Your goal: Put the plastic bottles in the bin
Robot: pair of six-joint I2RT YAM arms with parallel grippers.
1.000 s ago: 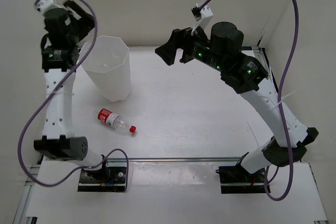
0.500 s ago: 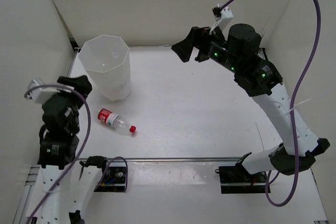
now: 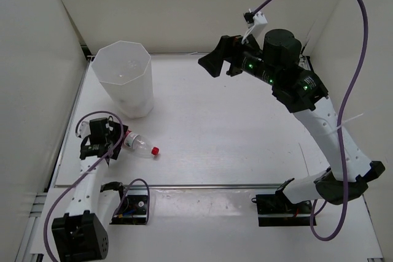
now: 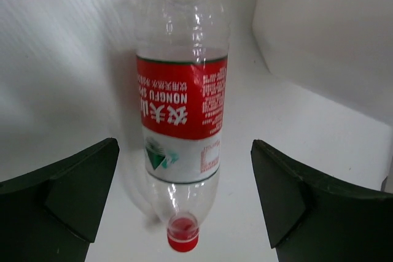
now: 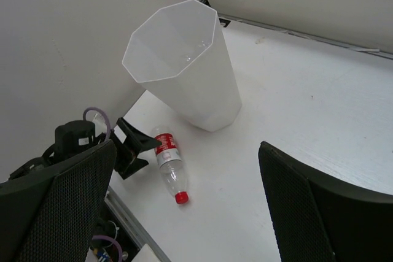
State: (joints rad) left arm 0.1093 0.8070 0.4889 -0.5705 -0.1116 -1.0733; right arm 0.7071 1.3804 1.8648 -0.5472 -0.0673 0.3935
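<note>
One plastic bottle [image 3: 140,144], clear with a red label and red cap, lies on its side on the table in front of the bin [image 3: 126,84]. My left gripper [image 3: 115,142] is low at the bottle's base end, open, with its fingers either side of the bottle [image 4: 181,99] and not closed on it. The right wrist view shows the same bottle [image 5: 167,157], the left gripper [image 5: 136,147] and the tall translucent bin [image 5: 184,65] standing upright. My right gripper [image 3: 216,63] hangs high over the table's back, open and empty. Its fingers [image 5: 61,200] frame that view.
White walls close in the table at the left and the back. A metal rail [image 3: 202,186] runs along the near edge, with both arm bases in front of it. The purple cables [image 3: 344,41] arc above the right arm.
My left arm has swung down from beside the bin's rim to the table, and its open jaws now sit at the bottle. The right arm shifted slightly back and right.
</note>
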